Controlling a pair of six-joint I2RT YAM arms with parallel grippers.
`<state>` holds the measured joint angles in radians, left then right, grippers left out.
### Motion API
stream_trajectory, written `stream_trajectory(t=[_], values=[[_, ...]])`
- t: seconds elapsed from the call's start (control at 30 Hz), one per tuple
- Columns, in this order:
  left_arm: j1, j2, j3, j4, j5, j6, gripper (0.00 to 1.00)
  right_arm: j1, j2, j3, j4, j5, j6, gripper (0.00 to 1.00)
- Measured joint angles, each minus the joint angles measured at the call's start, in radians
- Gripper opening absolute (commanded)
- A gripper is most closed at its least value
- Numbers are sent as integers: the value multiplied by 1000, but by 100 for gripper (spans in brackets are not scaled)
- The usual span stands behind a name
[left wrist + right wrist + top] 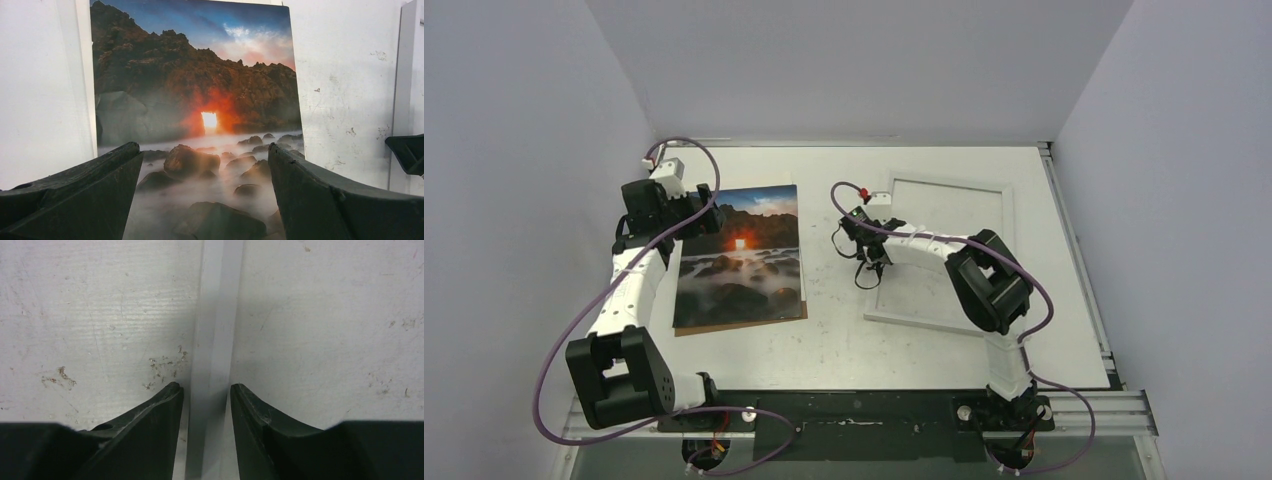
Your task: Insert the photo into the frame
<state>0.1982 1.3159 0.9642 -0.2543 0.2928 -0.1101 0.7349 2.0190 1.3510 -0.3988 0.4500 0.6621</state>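
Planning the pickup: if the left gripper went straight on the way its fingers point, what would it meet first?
Most likely the photo. The left gripper is open and aimed at the print's misty lower part, with nothing in between. How far off it is cannot be judged from these views.

Smooth paper photo [740, 255], smooth white frame [944, 183], scuffed matt table [844, 345].

no readable text, labels, brands, numbers or signs in any view
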Motion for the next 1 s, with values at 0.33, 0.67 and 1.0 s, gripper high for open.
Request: stream_trajectory(t=[0.33,0.67,1.0], values=[[0,0,1,-27,0,0,96,5,6,28,-43,2,12,12],[0,-2,1,-40,0,-28,96,5,-13,292,-161,-129,11,10],[0,-36,-13,-35,25,-89,96,5,-130,471,-205,-286,55,9]])
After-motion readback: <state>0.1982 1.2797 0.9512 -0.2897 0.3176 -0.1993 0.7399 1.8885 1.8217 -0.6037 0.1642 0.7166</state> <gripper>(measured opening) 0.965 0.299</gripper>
